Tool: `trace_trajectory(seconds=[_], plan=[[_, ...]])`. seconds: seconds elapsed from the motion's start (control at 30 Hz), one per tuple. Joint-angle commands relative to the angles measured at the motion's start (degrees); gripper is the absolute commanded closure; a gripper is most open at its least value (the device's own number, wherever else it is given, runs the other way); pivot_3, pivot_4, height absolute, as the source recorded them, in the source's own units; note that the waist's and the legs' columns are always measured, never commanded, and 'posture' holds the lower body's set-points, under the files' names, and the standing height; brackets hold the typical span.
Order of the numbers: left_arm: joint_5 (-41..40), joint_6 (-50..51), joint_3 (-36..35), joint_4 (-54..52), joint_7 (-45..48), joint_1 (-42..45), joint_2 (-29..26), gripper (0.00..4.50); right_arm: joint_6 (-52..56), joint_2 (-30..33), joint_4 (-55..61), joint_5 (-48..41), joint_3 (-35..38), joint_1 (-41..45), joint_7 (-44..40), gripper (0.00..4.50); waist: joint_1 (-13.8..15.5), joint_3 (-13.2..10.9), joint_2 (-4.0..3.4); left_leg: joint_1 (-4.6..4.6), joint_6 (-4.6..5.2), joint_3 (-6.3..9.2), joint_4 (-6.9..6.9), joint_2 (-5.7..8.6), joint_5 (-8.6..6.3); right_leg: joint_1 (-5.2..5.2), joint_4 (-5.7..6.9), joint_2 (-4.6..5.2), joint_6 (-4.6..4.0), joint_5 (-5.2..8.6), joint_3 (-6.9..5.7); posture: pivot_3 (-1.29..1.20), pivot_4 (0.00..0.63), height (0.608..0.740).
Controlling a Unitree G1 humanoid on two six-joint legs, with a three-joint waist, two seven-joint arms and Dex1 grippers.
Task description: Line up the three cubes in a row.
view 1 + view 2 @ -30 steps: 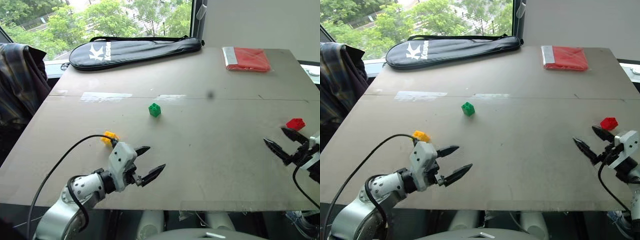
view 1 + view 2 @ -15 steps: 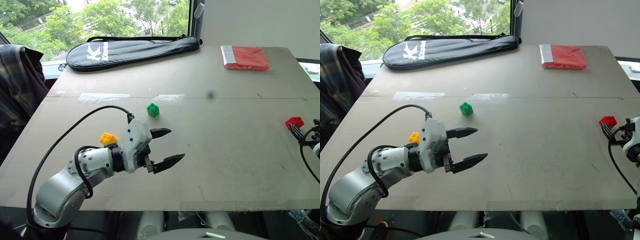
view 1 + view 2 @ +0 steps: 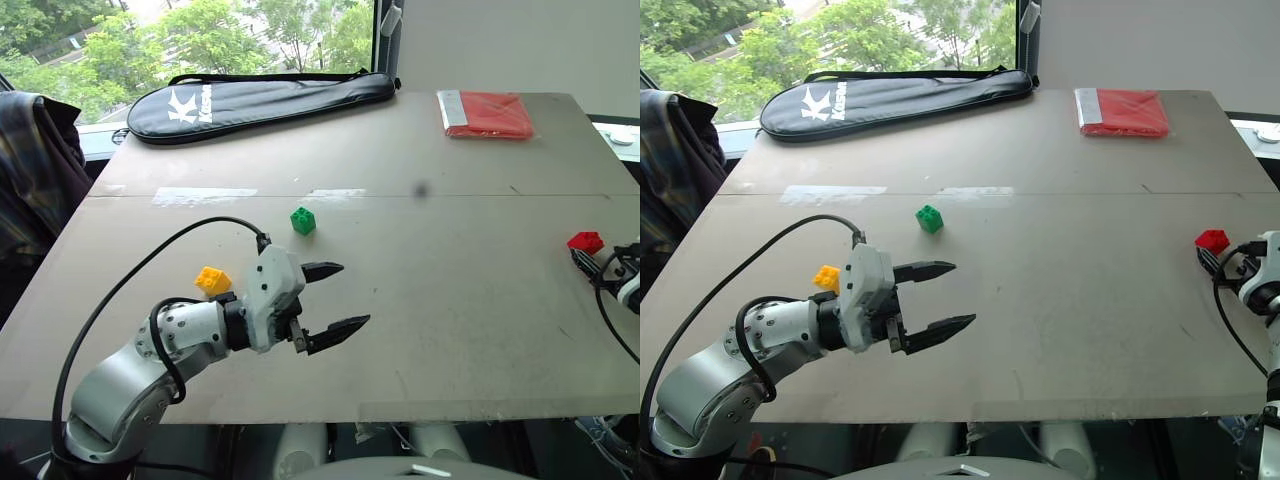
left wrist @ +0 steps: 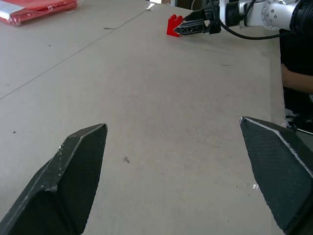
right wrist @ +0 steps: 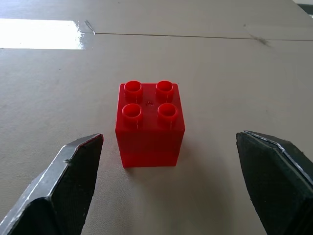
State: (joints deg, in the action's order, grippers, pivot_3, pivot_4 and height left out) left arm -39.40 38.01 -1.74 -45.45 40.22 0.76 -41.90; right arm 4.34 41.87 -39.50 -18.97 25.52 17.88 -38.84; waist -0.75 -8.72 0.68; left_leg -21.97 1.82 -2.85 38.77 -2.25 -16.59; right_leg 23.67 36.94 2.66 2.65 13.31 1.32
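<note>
from the head camera you see the grey table (image 3: 470, 330) with your left gripper (image 3: 335, 297) hovering over its near left part, fingers spread and empty, the yellow cube (image 3: 212, 280) just behind its wrist, the green cube (image 3: 303, 221) farther back near the middle, and the red cube (image 3: 585, 242) at the right edge, just beyond your right gripper (image 3: 1208, 262); a black racket bag (image 3: 262, 98) and a flat red packet (image 3: 487, 113) lie along the far side. in your left wrist view, its two fingers (image 4: 73, 166) stand wide apart over bare board, with the red cube far off and the other gripper's tips pointed at it. in your right wrist view, the red cube (image 5: 149, 124) sits upright, studs up, ahead of the wide-spread fingers (image 5: 68, 176), touching neither.
</note>
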Motion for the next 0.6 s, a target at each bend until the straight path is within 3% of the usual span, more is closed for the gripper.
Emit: trace_trajectory(seconds=[0.03,0.23,0.5,0.6], plan=[[0.5,-1.6,-0.6,-0.5,0.2,0.0,-0.1,0.0,-3.0,1.8,-1.8,-0.1,0.0,1.9,-3.0,0.57,0.0,0.0,0.0,0.0,0.0,0.0,0.0,0.0,0.0,0.0,0.0,0.0,0.02,-0.01,0.0,0.0,0.15,0.708],[0.7,-1.6,-0.3,-1.0,-0.4,-0.2,0.0,0.0,-5.7,2.1,-4.8,0.3,-0.6,3.6,-6.4,3.27,0.0,0.0,0.0,0.0,0.0,0.01,0.0,0.0,0.0,0.0,0.0,0.0,0.19,-0.11,-0.01,0.0,0.15,0.708],[-0.1,-0.2,-0.5,-2.0,-1.7,0.3,-0.2,0.0,-6.2,1.0,-1.0,-0.6,-0.5,1.3,-7.3,3.28,0.0,0.0,0.0,0.0,0.0,0.03,0.0,0.0,0.0,0.0,0.0,0.0,0.21,-0.12,-0.01,0.0,0.15,0.708],[-0.1,0.6,-0.6,-2.3,-2.3,-0.2,-0.5,0.0,-1.0,-4.6,18.8,-3.2,-1.3,-8.0,-3.0,3.28,0.1,0.0,0.01,-0.02,-0.01,0.07,0.0,-0.02,0.0,-0.02,0.0,0.0,0.24,-0.11,-0.07,0.0,0.15,0.708]])
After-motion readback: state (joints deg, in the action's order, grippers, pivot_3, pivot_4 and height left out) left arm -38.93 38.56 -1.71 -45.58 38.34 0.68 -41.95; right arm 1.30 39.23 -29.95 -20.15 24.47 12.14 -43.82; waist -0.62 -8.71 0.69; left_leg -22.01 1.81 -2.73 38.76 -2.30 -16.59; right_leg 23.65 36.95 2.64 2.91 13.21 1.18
